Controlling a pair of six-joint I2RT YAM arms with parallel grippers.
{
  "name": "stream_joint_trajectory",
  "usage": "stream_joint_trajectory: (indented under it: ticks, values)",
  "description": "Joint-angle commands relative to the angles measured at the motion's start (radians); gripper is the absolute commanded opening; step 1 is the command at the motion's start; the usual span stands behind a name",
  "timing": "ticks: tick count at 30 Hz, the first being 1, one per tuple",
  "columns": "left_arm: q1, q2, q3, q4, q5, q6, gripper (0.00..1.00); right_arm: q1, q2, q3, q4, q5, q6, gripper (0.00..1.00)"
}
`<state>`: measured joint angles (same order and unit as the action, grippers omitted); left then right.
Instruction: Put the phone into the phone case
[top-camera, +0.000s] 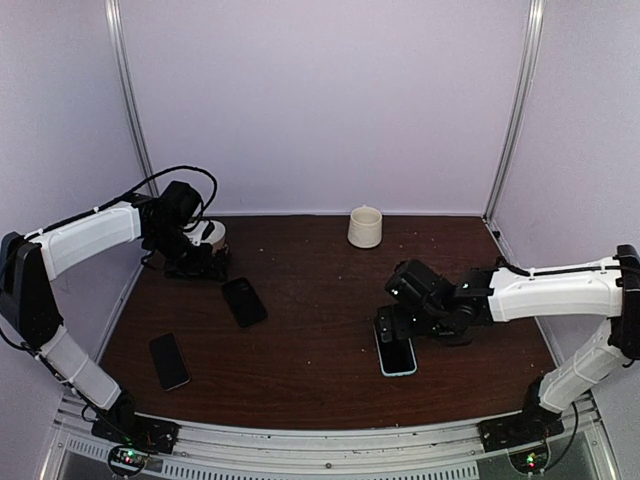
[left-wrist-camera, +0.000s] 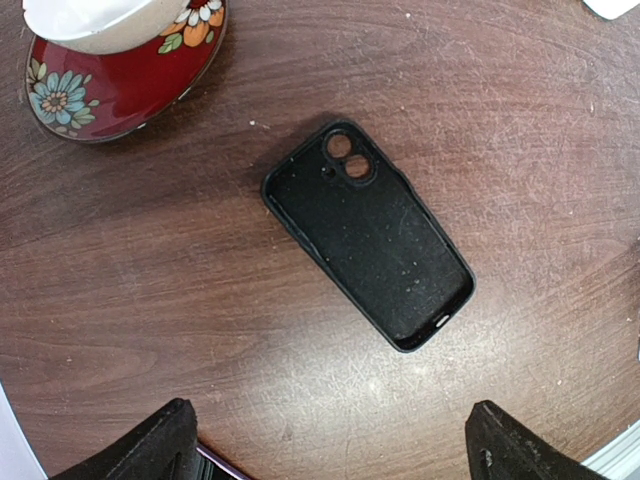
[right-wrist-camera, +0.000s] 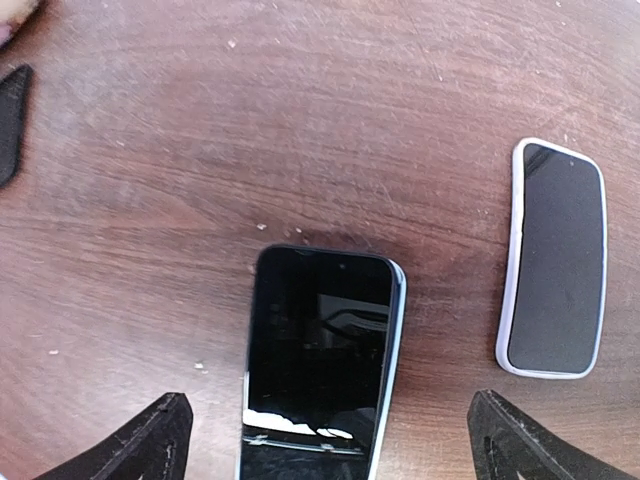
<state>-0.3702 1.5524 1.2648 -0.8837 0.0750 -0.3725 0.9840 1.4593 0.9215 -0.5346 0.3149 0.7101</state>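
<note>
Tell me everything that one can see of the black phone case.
The black phone case is empty and lies flat on the brown wooden table, open side up, set diagonally. It looks like matte, rubbery plastic with a raised rim and rounded corners. One end has a camera cut-out with two round holes showing the wood; the other has a small slot. Pale specks dot its inside. Only the table touches it; the open left pincer is apart from it.
</note>
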Motion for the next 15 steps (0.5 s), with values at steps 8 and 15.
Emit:
stream_joint_trajectory:
  ticks: [8, 15]
  values:
    - [-0.004, -0.021, -0.008, 0.024, -0.007, 0.014, 0.98, -0.093, -0.103, -0.099, 0.024, -0.226, -0.026, 0.79]
    - [-0.004, -0.02, -0.009, 0.024, -0.014, 0.015, 0.98, -0.004, 0.013, 0.034, -0.091, -0.273, -0.056, 0.47]
